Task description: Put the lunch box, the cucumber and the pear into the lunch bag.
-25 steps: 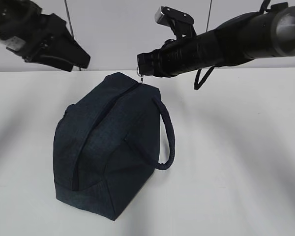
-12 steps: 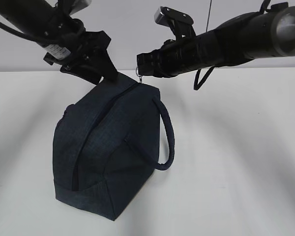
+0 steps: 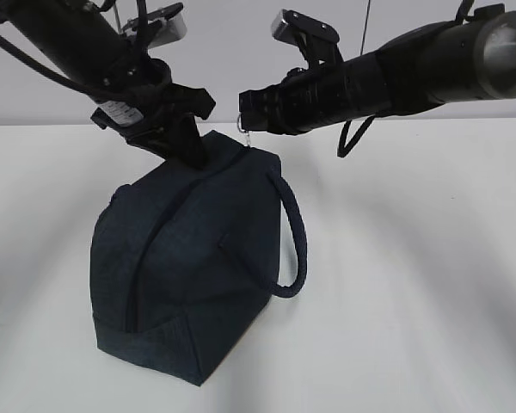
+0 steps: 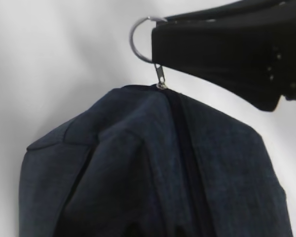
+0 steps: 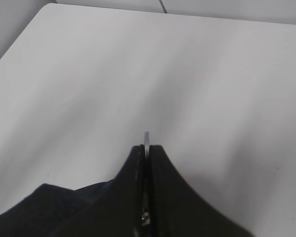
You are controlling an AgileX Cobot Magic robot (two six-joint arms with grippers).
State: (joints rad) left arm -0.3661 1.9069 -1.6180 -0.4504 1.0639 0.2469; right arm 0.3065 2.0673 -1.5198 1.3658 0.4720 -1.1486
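Observation:
The navy lunch bag stands on the white table, its zipper closed along the top. My right gripper is shut on the metal ring pull at the bag's far top corner. The ring also shows in the left wrist view and between the shut jaws in the right wrist view. My left gripper is closing on the fabric of the bag's top, left of the zipper. Its near finger shows dark in front of the fabric. The lunch box, the cucumber and the pear are out of view.
The bag's rope handle loops out on its right side. The white table extends to the right and front of the bag. A grey wall stands behind.
My left arm has swung in from the upper left and come down onto the bag's top. The right gripper has stayed on the ring pull.

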